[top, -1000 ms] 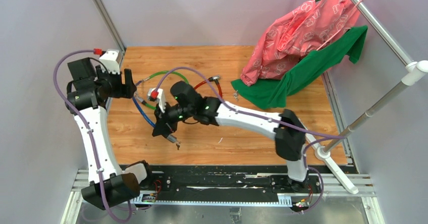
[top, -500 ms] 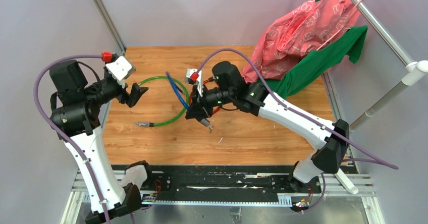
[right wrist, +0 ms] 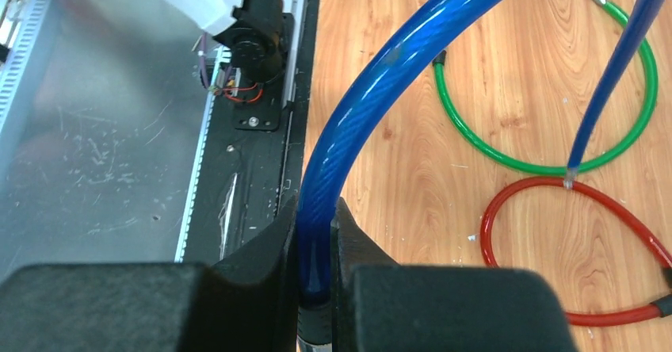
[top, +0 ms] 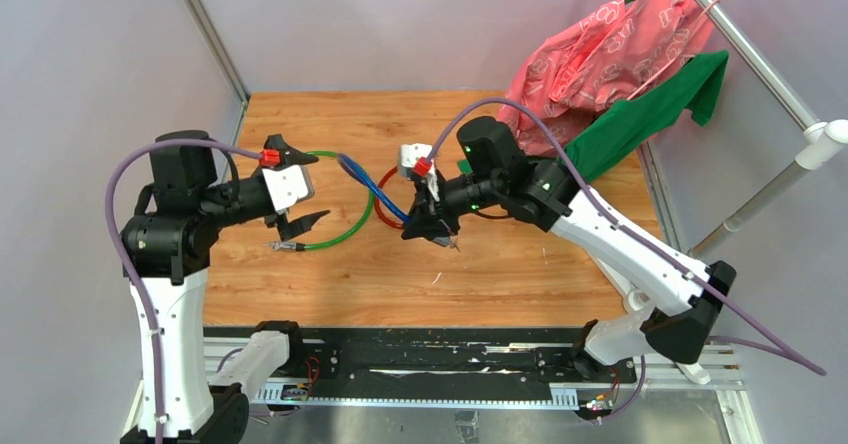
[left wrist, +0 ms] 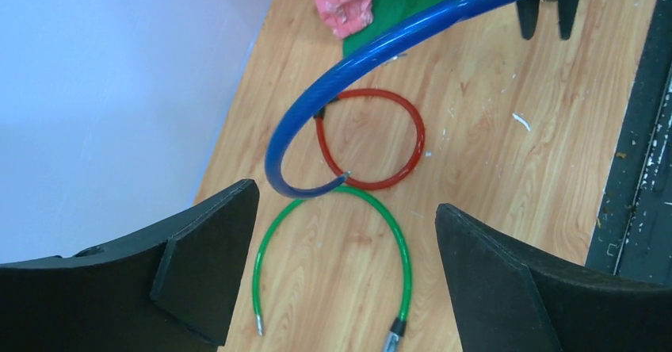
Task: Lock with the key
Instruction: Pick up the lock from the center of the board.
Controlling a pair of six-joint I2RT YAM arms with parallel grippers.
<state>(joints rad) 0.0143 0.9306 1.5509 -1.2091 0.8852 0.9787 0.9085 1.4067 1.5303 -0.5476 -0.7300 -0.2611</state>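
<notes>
**Operator:** What is changing just now?

**Spotter:** Your right gripper is carrying the blue cable across. A second ago it was working at the near side of the green loop. Now it is hanging to the right of that loop, past the red loop. It is clamping the cable near one end, jaws pressed on the blue sheath. Your left gripper is spreading its jaws wide and gripping nothing. It is swinging in from the wall side and hovering over the green loop's left part.

**Operator:** And the key?

**Spotter:** The key is dangling just under the right gripper, right of the green loop and off the table. It is too small for telling how it is attached, and neither wrist view is showing it.

**Operator:** What is that meaning for the locking?

**Spotter:** The cable's thin free end is hanging in the air where the green loop is meeting the red one, joined to nothing. So I am judging the lock open and the key unturned. Your empty left gripper is the one free for taking that end or the key.

**Operator:** Room for moving?

**Spotter:**
- **Right of the green loop, toward you:** bare table is lying open.
- **Left of it:** the wall is crowding your left arm.
- **Near side:** the rail is bounding you.
- **Far right:** the clothes are draping down, well apart from the loop.
</notes>
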